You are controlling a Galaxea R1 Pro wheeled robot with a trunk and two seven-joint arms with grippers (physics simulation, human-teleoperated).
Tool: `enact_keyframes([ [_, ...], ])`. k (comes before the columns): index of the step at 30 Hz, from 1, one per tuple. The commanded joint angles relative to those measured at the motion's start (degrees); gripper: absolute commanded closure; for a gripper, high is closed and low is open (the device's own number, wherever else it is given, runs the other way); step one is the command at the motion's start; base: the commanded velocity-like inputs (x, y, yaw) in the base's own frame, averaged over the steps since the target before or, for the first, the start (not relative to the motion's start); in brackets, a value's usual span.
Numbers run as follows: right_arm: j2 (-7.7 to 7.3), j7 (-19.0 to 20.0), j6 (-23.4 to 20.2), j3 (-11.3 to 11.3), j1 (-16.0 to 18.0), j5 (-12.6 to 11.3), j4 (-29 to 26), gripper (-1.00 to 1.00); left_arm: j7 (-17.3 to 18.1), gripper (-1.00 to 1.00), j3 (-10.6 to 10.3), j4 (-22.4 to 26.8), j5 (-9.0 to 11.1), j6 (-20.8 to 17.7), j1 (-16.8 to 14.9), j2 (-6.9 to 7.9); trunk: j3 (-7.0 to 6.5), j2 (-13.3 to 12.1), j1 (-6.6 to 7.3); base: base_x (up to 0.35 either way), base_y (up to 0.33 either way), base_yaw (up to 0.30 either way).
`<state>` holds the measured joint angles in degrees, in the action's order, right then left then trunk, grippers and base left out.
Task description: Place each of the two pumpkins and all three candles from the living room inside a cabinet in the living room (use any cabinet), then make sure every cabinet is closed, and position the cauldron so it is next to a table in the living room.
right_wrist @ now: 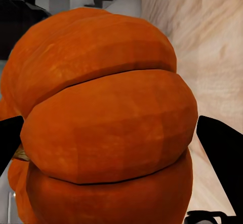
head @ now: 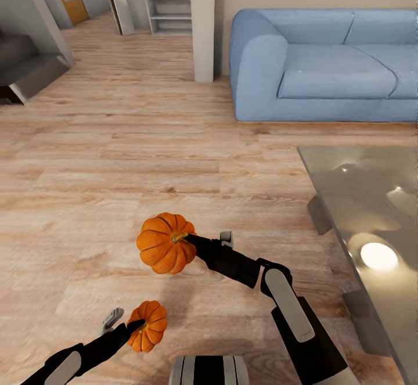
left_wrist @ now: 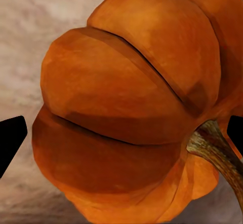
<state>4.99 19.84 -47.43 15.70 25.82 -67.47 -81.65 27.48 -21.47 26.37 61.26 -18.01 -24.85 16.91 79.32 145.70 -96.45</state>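
Nearest the head camera, the left end effector holds the smaller-looking pumpkin, its fingers closed against the ribbed sides; in the left wrist view that pumpkin sits between the two dark fingertips with its stem off to one side, not along the fingers. Just beyond, the right end effector grips the second pumpkin, carried higher above the wooden floor, stem toward the head camera, so its short axis runs roughly across the arm. Which rib each finger bears on is hard to judge, since the right wrist view is so close to the fruit. Right of the arms lies the grey glassy bench, and past it the blue sofa. Both pumpkins are already in hand; I judge the coming move to be travel to find the cabinet.
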Motion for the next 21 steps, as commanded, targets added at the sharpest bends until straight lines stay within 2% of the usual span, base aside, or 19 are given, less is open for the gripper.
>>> enact_keyframes([
  [1,0.02,0.1,-0.2,-0.1,0.0,0.1,0.0,1.00,0.0,1.00,-0.3,0.0,0.5,-0.3,0.0,0.06,-0.19,0.0,0.03,0.000,0.000,0.000],
  [14,0.08,0.1,-0.2,0.1,0.0,0.1,0.0,1.00,0.0,1.00,-0.2,0.0,0.5,-0.3,0.0,0.16,-3.07,-0.2,0.37,0.000,0.000,0.000],
  [21,0.04,0.0,-0.2,0.2,0.0,0.2,0.2,1.00,0.1,1.00,0.7,0.0,0.7,-0.4,0.0,0.78,-4.62,-0.3,0.55,0.000,0.000,0.000],
])
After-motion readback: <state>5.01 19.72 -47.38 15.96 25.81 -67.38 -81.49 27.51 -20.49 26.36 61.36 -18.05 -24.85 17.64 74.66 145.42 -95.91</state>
